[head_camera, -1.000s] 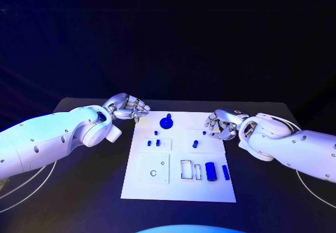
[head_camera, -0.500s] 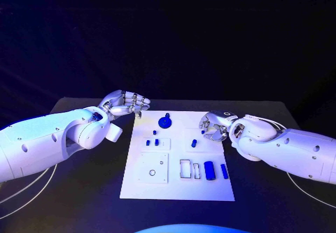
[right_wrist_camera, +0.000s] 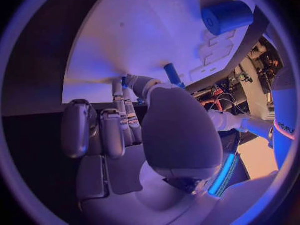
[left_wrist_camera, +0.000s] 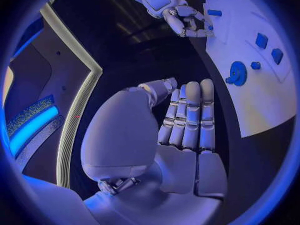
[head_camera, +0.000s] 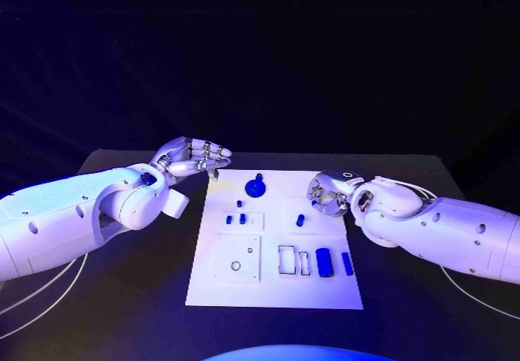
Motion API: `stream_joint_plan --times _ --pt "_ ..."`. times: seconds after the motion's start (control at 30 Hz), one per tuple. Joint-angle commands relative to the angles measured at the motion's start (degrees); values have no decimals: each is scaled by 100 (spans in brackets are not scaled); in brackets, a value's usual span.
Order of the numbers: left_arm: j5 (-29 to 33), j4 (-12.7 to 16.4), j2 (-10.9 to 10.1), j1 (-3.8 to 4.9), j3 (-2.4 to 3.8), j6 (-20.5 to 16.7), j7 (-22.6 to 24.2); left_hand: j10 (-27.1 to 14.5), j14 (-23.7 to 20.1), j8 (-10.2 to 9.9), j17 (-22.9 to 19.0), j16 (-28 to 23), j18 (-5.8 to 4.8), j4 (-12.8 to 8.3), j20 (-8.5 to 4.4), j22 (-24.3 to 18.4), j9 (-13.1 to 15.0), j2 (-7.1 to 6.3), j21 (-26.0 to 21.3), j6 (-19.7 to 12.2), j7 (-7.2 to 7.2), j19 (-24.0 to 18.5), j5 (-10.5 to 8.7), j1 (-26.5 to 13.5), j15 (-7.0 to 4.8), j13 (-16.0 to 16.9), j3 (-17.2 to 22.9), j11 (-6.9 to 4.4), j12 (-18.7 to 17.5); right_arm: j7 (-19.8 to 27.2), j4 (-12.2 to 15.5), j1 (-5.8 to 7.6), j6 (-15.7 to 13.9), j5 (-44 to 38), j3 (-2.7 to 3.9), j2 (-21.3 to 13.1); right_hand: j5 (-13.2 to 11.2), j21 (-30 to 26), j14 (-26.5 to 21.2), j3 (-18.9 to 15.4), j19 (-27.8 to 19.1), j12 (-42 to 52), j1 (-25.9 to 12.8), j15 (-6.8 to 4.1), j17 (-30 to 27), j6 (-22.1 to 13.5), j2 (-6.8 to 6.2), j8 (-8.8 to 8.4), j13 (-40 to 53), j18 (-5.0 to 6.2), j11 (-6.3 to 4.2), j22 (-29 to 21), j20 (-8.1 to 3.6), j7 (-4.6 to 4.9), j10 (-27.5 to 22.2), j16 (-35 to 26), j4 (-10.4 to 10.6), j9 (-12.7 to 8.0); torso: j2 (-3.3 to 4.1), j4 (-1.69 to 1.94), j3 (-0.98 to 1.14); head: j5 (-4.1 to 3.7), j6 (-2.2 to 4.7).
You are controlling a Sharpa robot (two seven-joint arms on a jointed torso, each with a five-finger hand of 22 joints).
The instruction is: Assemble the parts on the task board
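Note:
The white task board [head_camera: 271,289] lies mid-table with several blue parts on it: a round knob [head_camera: 257,188], a pair of small blocks [head_camera: 235,219], a peg [head_camera: 300,221], a thick cylinder [head_camera: 325,265] and a bar [head_camera: 347,263]. My right hand [head_camera: 331,194] is down at the board's right edge. Its thumb and a fingertip [right_wrist_camera: 128,82] are close to a small blue part [head_camera: 315,201] at the board surface. My left hand [head_camera: 193,159] hovers off the board's far left corner, fingers [left_wrist_camera: 187,115] curled together and holding nothing. The knob [left_wrist_camera: 237,73] lies beside it.
A square white plate with a ring hole [head_camera: 237,261] and a white-framed slot [head_camera: 287,261] sit on the board's near half. Black table [head_camera: 119,286] surrounds the board. Both white forearms [head_camera: 65,218] [head_camera: 455,233] flank it.
My left hand has lifted a little and stayed near the board's corner. The right forearm has moved slightly inward while its fingers stayed near the small blue part.

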Motion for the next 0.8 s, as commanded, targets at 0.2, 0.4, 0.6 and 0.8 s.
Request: stream_joint_plan --times 0.2,0.4,0.6,0.8 --pt "23 53 -26 3 6 17 81 -54 -70 61 -22 -49 92 -56 -14 -16 16 44 -32 -4 -4 -27 36 23 7 7 -17 -15 50 -142 53 -78 217 -255 -19 20 41 345 340 97 154 -15 -18 -130 328 269 168 176 2 -125 -131 901 -77 -116 340 44 -198 118 -3 -4 3 1 -43" --pt "-40 107 -57 3 6 33 82 -64 -79 77 -30 -61 92 -77 -18 -15 21 50 -30 14 -5 -28 43 42 5 7 -13 -18 60 -345 67 -105 197 -529 -19 36 -13 555 336 232 236 -109 7 -181 254 383 282 274 6 -168 -184 1023 -132 -154 562 9 -418 215 -8 -1 0 0 -63" --pt "-85 190 -106 3 6 50 96 -89 -90 151 -50 -87 92 -132 -32 3 44 77 -7 100 -22 -36 65 78 -6 4 -5 -26 91 -495 78 -128 44 -748 -20 41 -46 605 334 288 254 -161 -14 -192 231 402 282 293 4 -179 -195 1054 -145 -166 627 -2 -497 245 -10 -9 -3 -4 -67" --pt "-77 213 -122 4 6 44 101 -121 -89 142 -56 -92 88 -131 -30 7 37 65 -3 64 -14 -44 63 52 1 -4 -17 -16 89 -490 108 -134 -181 -810 -21 27 -51 606 332 306 254 -178 -23 -195 216 405 280 295 2 -179 -197 1056 -148 -168 640 -10 -517 252 -17 1 1 -2 -55"
